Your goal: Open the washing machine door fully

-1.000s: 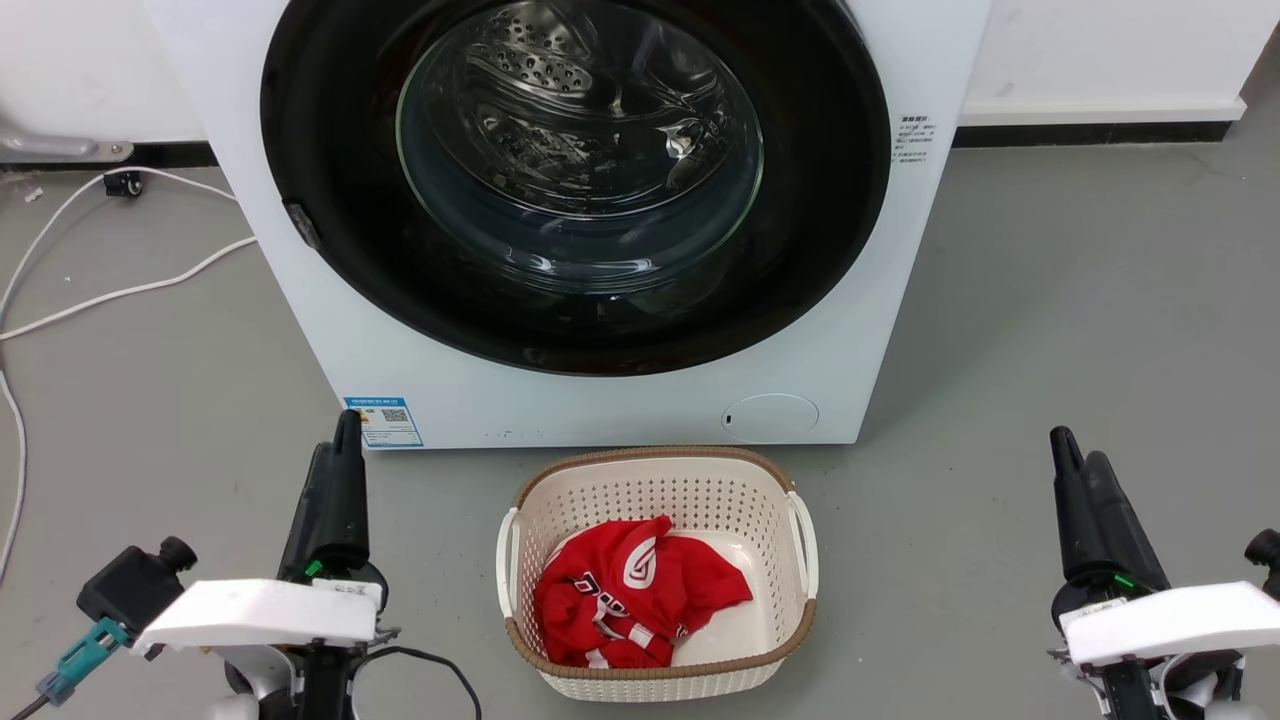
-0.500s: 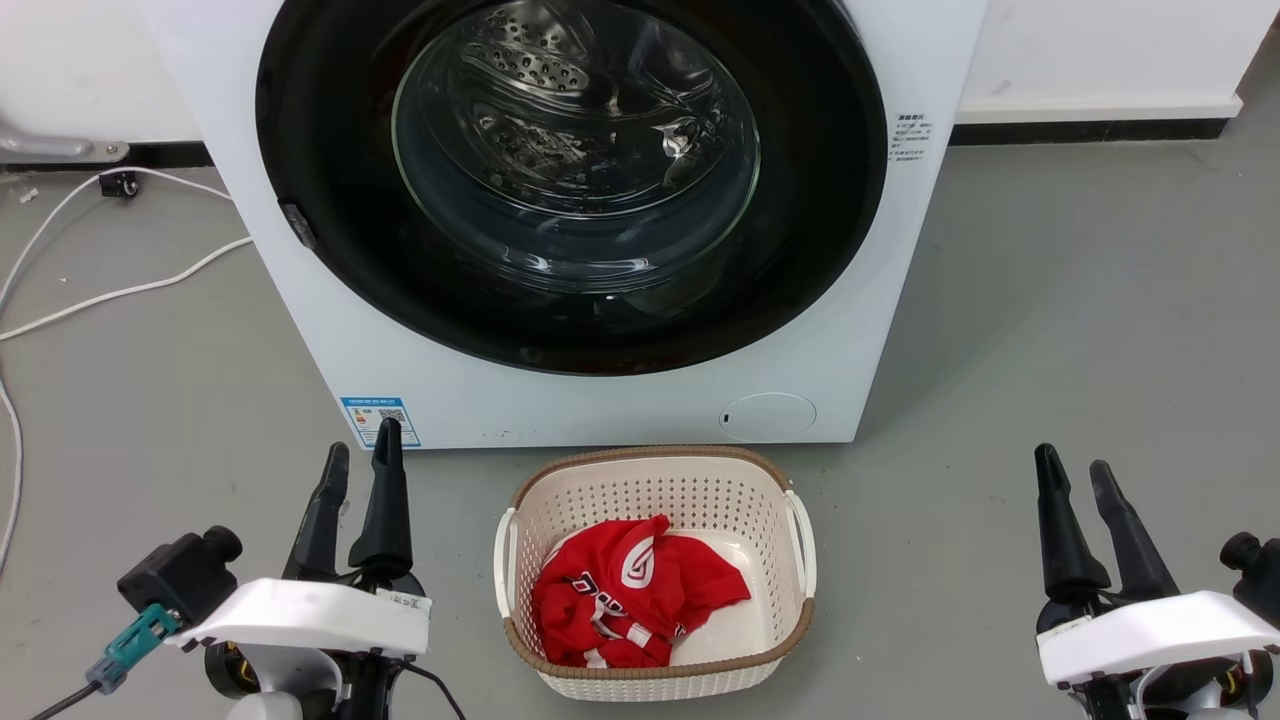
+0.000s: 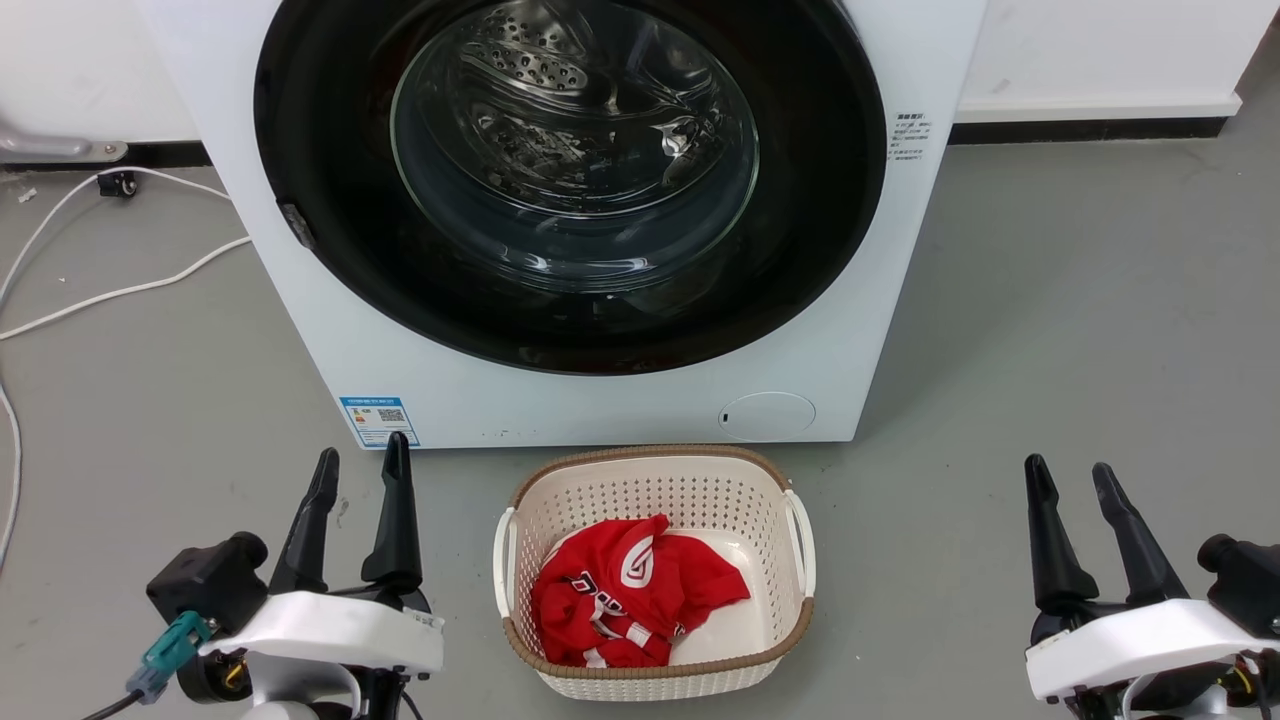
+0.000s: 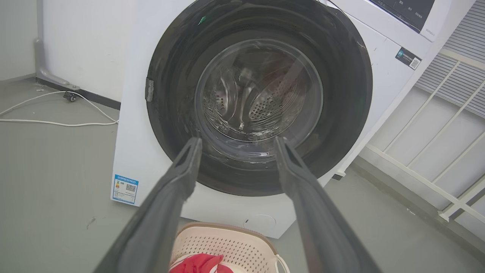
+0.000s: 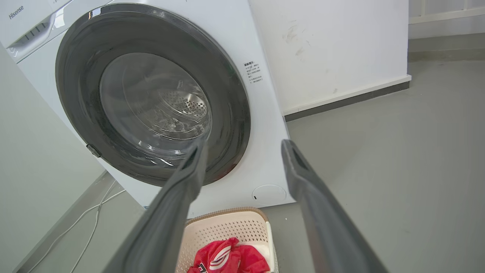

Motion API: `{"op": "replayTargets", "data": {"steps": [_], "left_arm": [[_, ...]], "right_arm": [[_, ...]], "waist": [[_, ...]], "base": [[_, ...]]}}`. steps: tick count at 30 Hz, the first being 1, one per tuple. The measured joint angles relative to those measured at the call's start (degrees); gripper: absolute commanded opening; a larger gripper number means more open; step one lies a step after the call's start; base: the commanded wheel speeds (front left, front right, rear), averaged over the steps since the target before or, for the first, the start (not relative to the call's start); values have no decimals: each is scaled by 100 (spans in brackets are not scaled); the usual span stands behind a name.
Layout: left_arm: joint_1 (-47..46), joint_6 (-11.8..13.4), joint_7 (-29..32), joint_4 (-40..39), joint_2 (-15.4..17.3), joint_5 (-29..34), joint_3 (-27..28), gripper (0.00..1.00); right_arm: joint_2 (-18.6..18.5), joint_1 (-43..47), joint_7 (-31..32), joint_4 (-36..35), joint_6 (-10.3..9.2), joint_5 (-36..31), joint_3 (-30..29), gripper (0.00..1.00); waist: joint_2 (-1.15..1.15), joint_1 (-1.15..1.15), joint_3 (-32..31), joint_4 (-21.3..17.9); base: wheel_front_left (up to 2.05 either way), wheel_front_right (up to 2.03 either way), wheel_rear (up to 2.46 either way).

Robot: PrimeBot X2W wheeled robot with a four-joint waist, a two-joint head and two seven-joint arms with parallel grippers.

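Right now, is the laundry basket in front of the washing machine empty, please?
No, a red garment lies inside the cream laundry basket.

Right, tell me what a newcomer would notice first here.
The washing machine door, a huge glossy black disc with a glass bowl, sits shut on the white washing machine, top of the head view. Below it a cream basket holds a red garment, between the open left gripper and open right gripper.
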Motion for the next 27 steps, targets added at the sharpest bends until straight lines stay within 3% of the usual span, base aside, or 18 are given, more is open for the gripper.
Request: {"op": "replayTargets", "data": {"steps": [27], "left_arm": [[145, 314, -393, -36, 210, 1559, -272, 100]], "right_arm": [[0, 149, -169, -191, 1, -1448, 67, 100]], "waist": [[0, 0, 11, 7]], "base": [[0, 0, 0]]}}
